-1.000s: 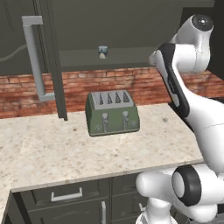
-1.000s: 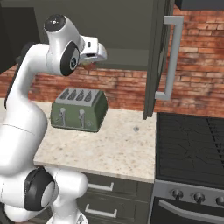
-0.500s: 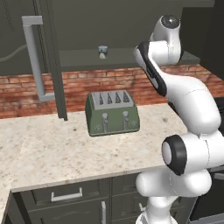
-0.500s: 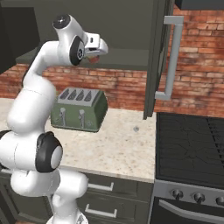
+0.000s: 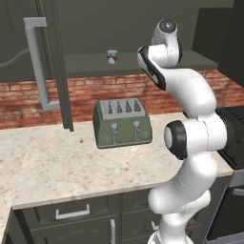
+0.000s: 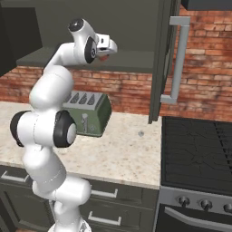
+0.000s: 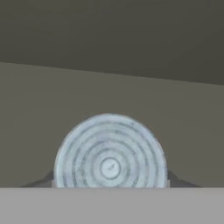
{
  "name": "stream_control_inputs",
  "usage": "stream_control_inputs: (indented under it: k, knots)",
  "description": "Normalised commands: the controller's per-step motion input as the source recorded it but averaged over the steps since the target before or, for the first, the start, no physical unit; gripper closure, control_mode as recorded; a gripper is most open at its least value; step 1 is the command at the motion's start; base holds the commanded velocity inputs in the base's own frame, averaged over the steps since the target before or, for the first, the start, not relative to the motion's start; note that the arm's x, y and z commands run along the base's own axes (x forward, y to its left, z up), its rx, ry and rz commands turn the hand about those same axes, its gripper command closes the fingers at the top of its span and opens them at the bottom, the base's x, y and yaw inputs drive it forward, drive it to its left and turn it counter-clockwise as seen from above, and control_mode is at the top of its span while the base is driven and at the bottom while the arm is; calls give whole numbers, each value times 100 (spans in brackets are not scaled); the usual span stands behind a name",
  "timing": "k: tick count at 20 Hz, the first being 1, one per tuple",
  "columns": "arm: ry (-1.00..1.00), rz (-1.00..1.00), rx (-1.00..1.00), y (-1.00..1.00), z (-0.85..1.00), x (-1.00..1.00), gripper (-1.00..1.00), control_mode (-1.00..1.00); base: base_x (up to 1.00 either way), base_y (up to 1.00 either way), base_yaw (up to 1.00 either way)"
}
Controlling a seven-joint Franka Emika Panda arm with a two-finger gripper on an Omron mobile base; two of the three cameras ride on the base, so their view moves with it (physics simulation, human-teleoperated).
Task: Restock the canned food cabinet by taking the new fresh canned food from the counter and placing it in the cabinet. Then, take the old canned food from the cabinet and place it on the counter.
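In the hand view a can's round grey ribbed lid [image 7: 109, 153] sits between my gripper's [image 7: 109, 181] dark fingertips [image 7: 176, 180], over the flat dark shelf of the cabinet [image 7: 109, 92]. In the right base view my gripper [image 6: 108, 52] is raised at shelf height with a bit of red showing under the hand, so this is the new fresh canned food. The old canned food [image 5: 112, 56], blue-grey with a pale label, stands on the cabinet shelf [image 5: 86, 64] to the left of the arm. The beige counter [image 5: 71, 167] lies below.
A green toaster [image 5: 122, 123] stands on the counter against the brick wall. The open cabinet doors with long grey bar handles [image 5: 38, 62] [image 6: 177, 59] hang on either side. A black stovetop [image 6: 199, 145] lies to the right. Dark drawers [image 5: 71, 214] sit below the counter.
The arm has swung and straightened up in front of the cabinet, carrying the hand a little further in at shelf height. The toaster and the blue-grey can have not moved.
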Motion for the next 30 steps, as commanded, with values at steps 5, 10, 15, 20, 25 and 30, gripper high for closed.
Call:
stream_control_inputs:
  k: [5, 10, 15, 20, 25, 30]
  knots:
    - [0, 0, 0, -4, -14, 81, -100, -100, 0, 0, 0]
    - [0, 1, 0, -3, 0, 14, -100, -100, 0, 0, 0]
    - [0, 0, 1, -12, 0, 0, -100, -100, 0, 0, 0]
    - [-6, 0, 7, -12, 1, -17, -100, -100, 0, 0, 0]
    - [-11, 0, 7, 2, 16, -85, -100, -100, 0, 0, 0]
    - [-14, 0, 1, 41, 40, -96, -100, -100, 0, 0, 0]
